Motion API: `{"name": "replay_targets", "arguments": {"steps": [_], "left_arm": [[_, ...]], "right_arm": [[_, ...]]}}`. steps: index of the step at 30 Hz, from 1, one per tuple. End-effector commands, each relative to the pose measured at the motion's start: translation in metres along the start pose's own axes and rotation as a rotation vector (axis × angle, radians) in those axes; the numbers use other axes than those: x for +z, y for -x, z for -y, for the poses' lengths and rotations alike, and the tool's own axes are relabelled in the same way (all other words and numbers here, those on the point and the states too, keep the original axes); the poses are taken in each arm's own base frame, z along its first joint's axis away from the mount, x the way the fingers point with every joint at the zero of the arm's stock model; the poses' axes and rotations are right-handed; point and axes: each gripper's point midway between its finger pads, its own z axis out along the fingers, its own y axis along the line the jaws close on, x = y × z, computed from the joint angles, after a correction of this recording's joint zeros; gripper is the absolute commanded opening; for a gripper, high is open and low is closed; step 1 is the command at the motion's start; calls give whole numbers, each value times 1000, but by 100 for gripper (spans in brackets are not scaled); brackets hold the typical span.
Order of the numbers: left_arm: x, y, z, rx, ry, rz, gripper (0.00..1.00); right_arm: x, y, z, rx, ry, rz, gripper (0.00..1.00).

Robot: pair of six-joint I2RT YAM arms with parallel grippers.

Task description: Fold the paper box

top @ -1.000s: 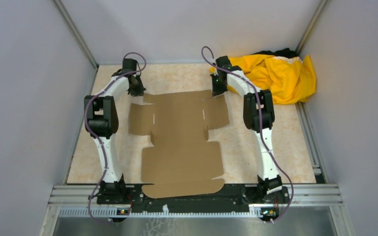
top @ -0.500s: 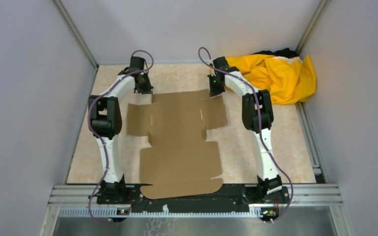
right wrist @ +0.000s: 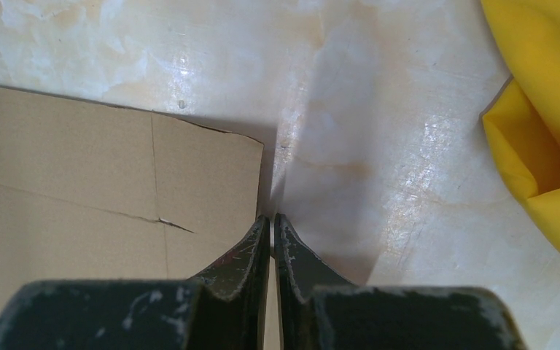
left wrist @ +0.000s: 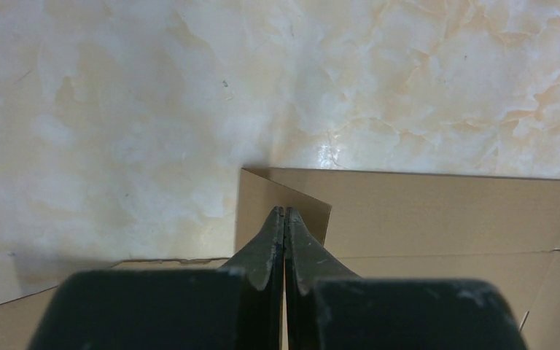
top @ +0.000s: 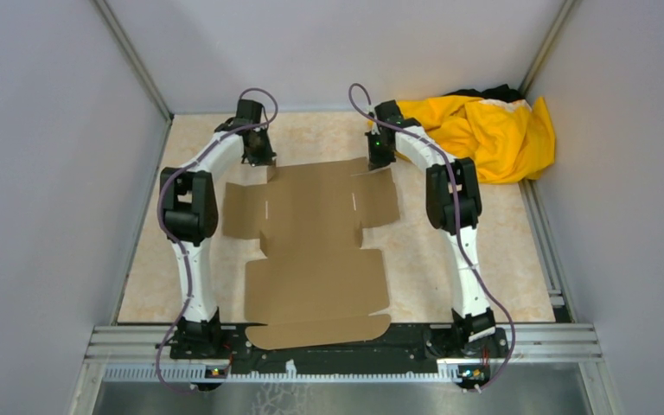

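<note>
The paper box (top: 316,233) is a flat brown die-cut cardboard sheet lying in the middle of the table, its near flap over the front rail. At the sheet's far left corner my left gripper (top: 267,164) is shut. In the left wrist view its tips (left wrist: 284,210) rest against a small flap (left wrist: 257,200) that stands up from the sheet (left wrist: 437,211), and nothing shows between them. My right gripper (top: 379,164) is at the far right corner. In the right wrist view it (right wrist: 272,216) is shut on the sheet's right edge (right wrist: 251,182), and the corner is slightly lifted.
A crumpled yellow cloth (top: 493,130) lies at the back right corner, close to my right gripper and at the right edge of its wrist view (right wrist: 547,124). Grey walls enclose the table on three sides. The metal rail (top: 553,337) runs along the front.
My left gripper has swung right to the sheet's far left corner, where a small flap now stands up. The right gripper and the sheet have shifted slightly left.
</note>
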Motion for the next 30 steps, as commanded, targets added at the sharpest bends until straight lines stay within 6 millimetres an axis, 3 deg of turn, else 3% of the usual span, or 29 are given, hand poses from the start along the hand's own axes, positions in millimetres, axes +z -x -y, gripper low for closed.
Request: {"name": "replay_targets", "arguments": {"steps": [1, 6, 15, 30], "left_arm": [[6, -18, 21, 14, -40, -41, 0], [8, -37, 23, 34, -33, -76, 0], [17, -76, 2, 34, 9, -145, 0], [31, -87, -8, 33, 23, -178, 0]], "right_arm": [[-21, 14, -22, -26, 51, 55, 7], [-19, 11, -21, -27, 50, 49, 7], [-18, 6, -21, -24, 53, 46, 7], [-46, 37, -40, -62, 93, 153, 10]]}}
